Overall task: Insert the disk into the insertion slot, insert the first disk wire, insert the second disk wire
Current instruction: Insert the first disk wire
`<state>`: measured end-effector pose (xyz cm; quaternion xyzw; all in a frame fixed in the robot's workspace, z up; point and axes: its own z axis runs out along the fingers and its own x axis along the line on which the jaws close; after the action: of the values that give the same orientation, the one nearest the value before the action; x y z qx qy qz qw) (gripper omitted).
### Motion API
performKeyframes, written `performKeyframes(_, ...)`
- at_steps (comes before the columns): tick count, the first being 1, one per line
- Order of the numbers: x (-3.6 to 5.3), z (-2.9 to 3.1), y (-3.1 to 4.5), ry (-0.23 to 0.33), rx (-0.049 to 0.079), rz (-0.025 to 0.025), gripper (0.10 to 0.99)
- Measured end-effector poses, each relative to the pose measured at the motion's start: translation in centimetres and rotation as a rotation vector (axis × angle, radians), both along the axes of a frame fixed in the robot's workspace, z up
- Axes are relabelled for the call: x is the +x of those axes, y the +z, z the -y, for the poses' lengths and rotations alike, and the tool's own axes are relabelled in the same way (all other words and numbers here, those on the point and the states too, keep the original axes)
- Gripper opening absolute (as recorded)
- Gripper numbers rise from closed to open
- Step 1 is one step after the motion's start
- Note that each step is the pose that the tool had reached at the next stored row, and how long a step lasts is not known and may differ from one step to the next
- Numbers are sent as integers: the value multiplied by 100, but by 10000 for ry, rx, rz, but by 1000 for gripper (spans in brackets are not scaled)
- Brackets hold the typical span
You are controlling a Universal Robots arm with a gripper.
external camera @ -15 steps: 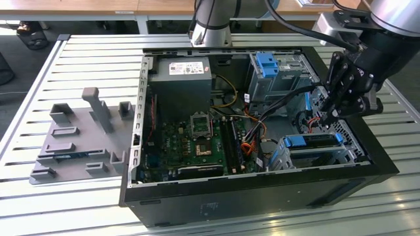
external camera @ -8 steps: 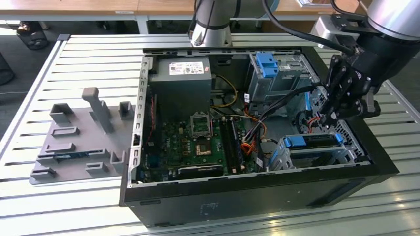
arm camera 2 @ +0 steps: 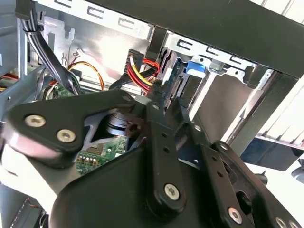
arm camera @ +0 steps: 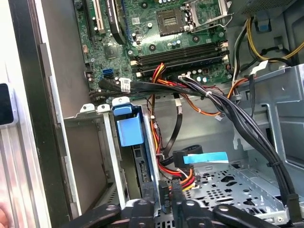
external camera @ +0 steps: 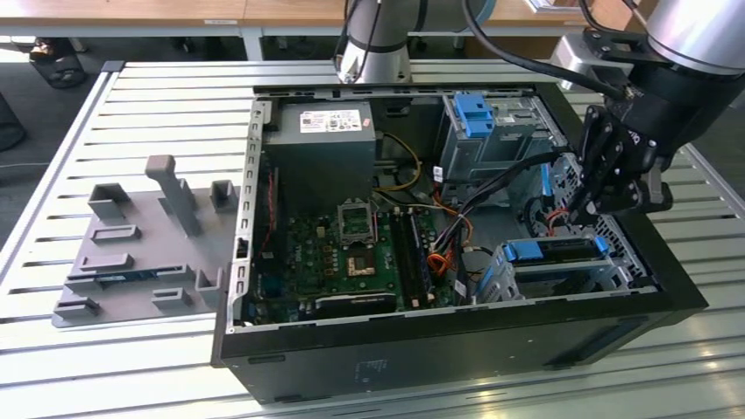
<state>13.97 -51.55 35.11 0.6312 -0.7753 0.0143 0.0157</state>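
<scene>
The disk (external camera: pixel 545 250) sits inside the insertion slot (external camera: pixel 573 276), a low grey metal cage at the case's corner on the exterior view's right; its blue caddy edge shows on top. My gripper (external camera: pixel 578 209) hangs just behind the cage, inside the case. In the first wrist view the gripper (arm camera: pixel 164 202) is closing on a dark connector with red, yellow and black wires (arm camera: pixel 183 176), at the rear edge of the disk (arm camera: pixel 129 128). The second wrist view has the gripper (arm camera 2: pixel 161 97) by the disk (arm camera 2: pixel 194 66), the same wires (arm camera 2: pixel 142 71) alongside.
A second cable with a light blue tag (arm camera: pixel 205 157) lies loose near the cage. A thick black cable bundle (arm camera: pixel 247 123) crosses the case. The motherboard (external camera: pixel 349 249), a taller bay with a blue tab (external camera: pixel 472 113) and a grey fixture (external camera: pixel 140 253) on the slatted table surround the work.
</scene>
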Motion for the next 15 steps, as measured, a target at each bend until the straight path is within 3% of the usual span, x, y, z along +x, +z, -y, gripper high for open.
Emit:
performKeyframes(3,0,-5,-4,-3,-3,0,169)
performKeyframes(8,1,-8,-4,99,-30,0,165)
performKeyframes(15,-2,-8,-4,922,-145,-2,165)
